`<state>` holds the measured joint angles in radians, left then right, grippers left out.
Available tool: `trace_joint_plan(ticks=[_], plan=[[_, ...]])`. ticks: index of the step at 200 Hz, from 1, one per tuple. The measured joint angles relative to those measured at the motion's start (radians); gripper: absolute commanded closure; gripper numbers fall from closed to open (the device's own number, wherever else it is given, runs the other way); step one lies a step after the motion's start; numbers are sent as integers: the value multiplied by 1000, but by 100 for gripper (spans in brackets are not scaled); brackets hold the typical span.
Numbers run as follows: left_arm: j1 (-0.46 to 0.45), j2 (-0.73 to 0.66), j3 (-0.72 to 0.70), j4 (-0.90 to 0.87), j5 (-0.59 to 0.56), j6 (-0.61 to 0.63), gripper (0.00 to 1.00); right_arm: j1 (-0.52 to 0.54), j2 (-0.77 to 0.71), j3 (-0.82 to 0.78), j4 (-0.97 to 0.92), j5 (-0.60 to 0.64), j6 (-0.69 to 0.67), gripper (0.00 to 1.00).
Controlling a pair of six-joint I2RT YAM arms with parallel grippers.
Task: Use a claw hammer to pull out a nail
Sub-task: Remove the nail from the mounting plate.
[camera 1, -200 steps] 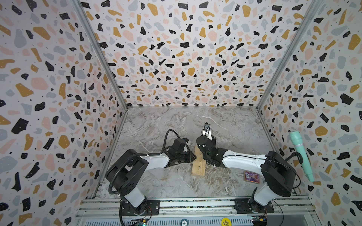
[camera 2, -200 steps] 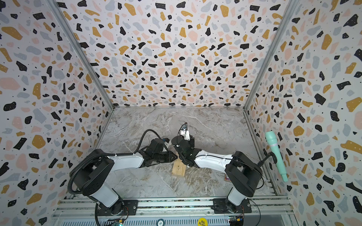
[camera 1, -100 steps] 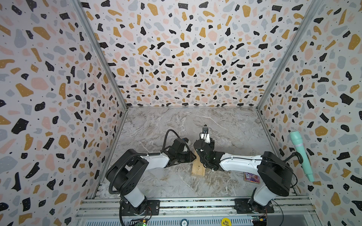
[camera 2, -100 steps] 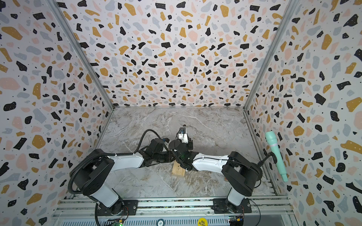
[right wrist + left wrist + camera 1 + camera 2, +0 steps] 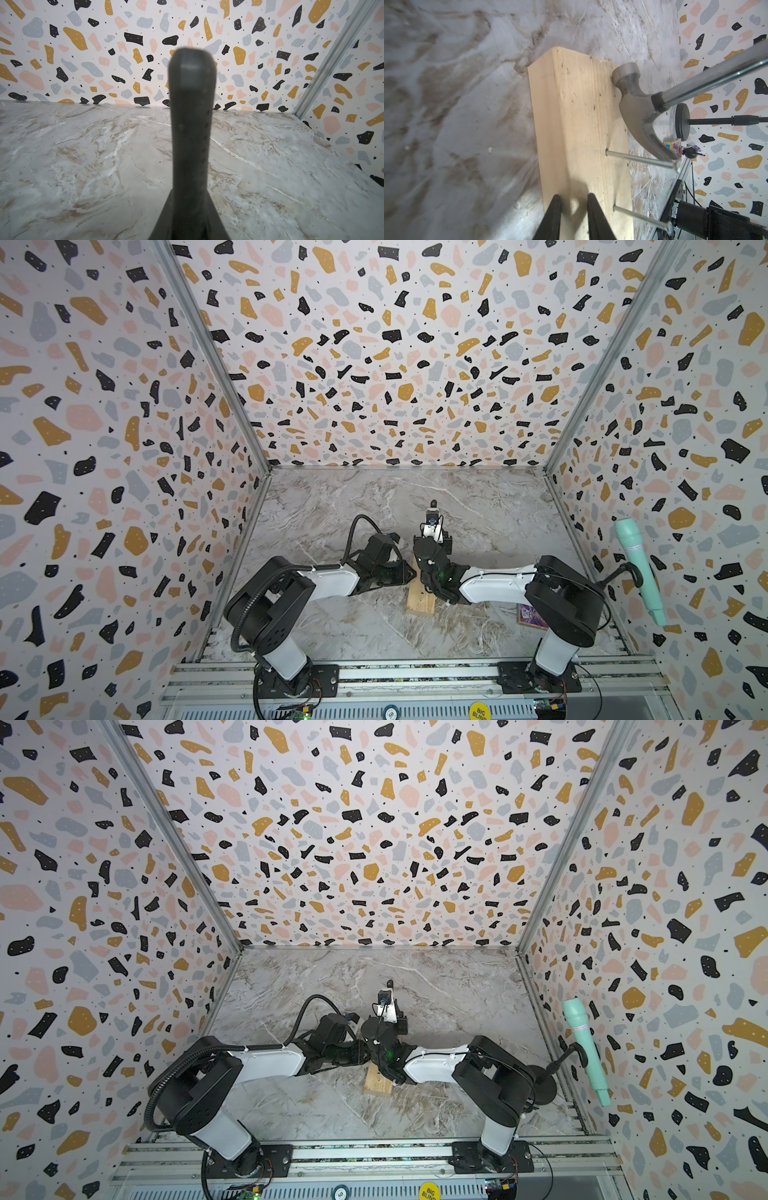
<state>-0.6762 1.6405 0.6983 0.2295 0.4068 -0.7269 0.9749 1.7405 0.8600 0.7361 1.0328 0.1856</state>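
Right gripper (image 5: 432,519), clamped on the one claw hammer (image 5: 639,108), has edged left — two nails (image 5: 639,159), one wood block (image 5: 577,124), left gripper (image 5: 572,196) slightly parted, empty.

Bright, even light casts a soft shadow on the wood block (image 5: 577,124) at the tips of the left end effector (image 5: 573,196), while the handle of the claw hammer (image 5: 191,124) is blurred close-up.

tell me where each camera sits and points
Top views: high in front, looking down at left arm, right arm, wood block.
Left wrist: on left arm, looking along its fingers at block, nails, hammer.
Right wrist: on right arm, looking along the hammer handle to the back wall; its gripper at the edge.
Shared: both wrist views show the hammer.
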Motion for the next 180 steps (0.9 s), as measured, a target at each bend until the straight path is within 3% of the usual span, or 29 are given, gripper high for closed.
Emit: trace_joint_plan(ticks=[180], plan=[[1,1,0,1,3,0,76,2,1,-101,255,-106,-117,100]])
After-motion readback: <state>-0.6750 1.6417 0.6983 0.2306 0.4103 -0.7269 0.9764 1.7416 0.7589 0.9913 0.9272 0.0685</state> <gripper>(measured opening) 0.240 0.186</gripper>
